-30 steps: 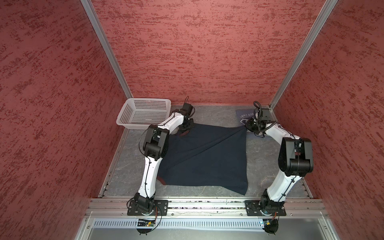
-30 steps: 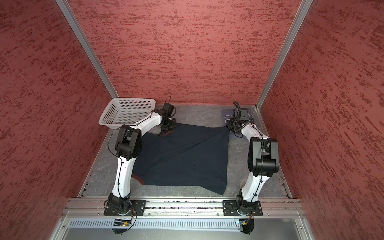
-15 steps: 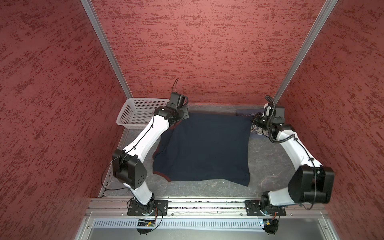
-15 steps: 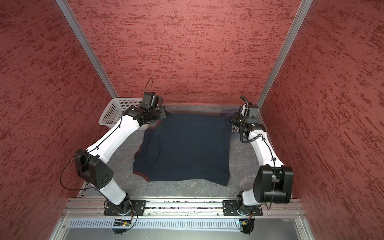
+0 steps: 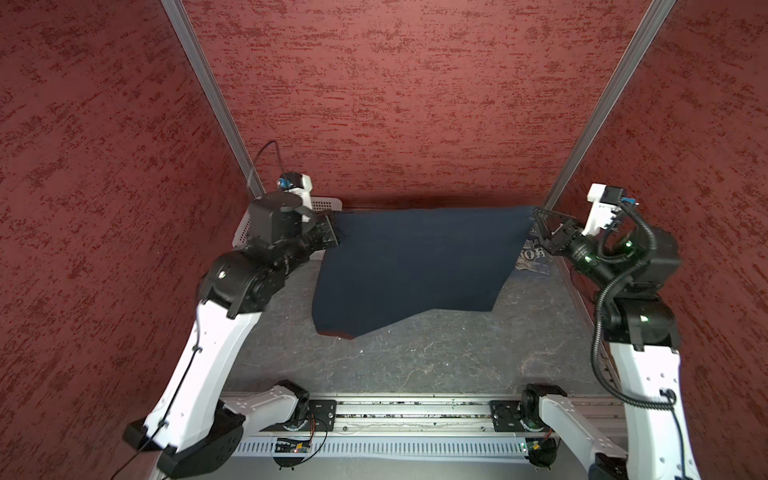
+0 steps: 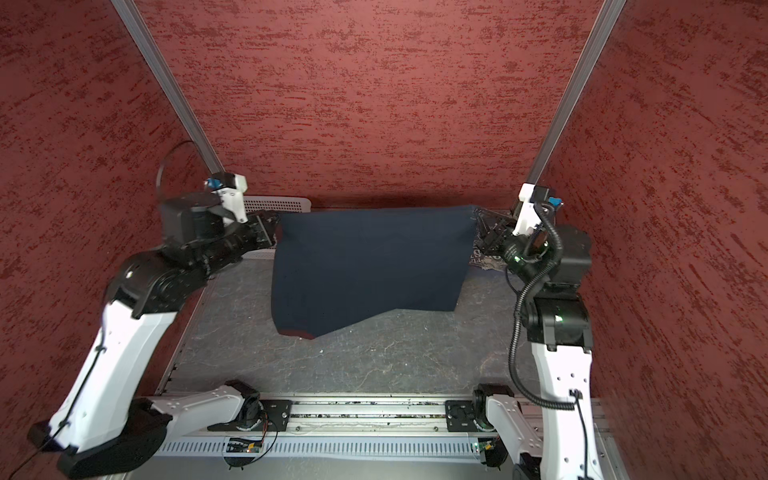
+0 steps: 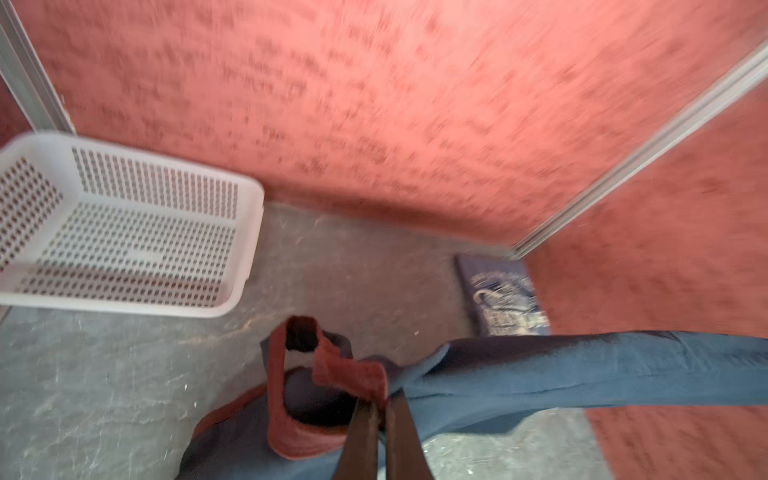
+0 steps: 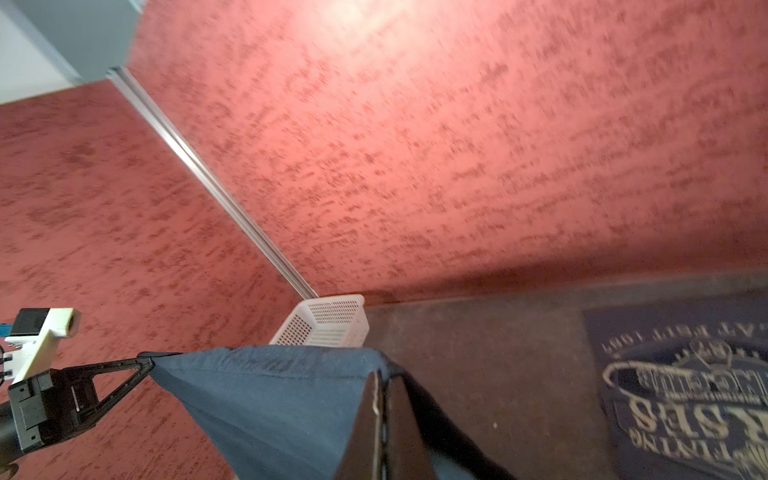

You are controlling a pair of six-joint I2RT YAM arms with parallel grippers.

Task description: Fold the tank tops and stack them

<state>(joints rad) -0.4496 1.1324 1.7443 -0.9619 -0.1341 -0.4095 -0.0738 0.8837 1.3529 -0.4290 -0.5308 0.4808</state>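
Note:
The dark navy tank top (image 5: 411, 266) (image 6: 370, 262) hangs in the air, its upper edge stretched between both grippers and its maroon-trimmed lower corner just above the table. My left gripper (image 5: 334, 226) (image 7: 381, 405) is shut on a maroon-trimmed strap (image 7: 349, 374) at the cloth's left corner. My right gripper (image 5: 534, 220) (image 8: 382, 378) is shut on the right corner. The slate-blue tank top (image 5: 534, 257) (image 8: 685, 395), with whitish lettering, lies folded flat on the table at the back right, partly behind the hanging cloth.
A white perforated basket (image 5: 324, 204) (image 7: 124, 232) stands at the back left corner, behind the left arm. Red textured walls close in the back and both sides. The grey tabletop (image 5: 415, 357) stretches in front of the hanging cloth to the metal rail.
Both arms rose and spread apart, lifting the navy tank top from lying flat on the table to hanging stretched between the grippers. Both stayed shut on its corners.

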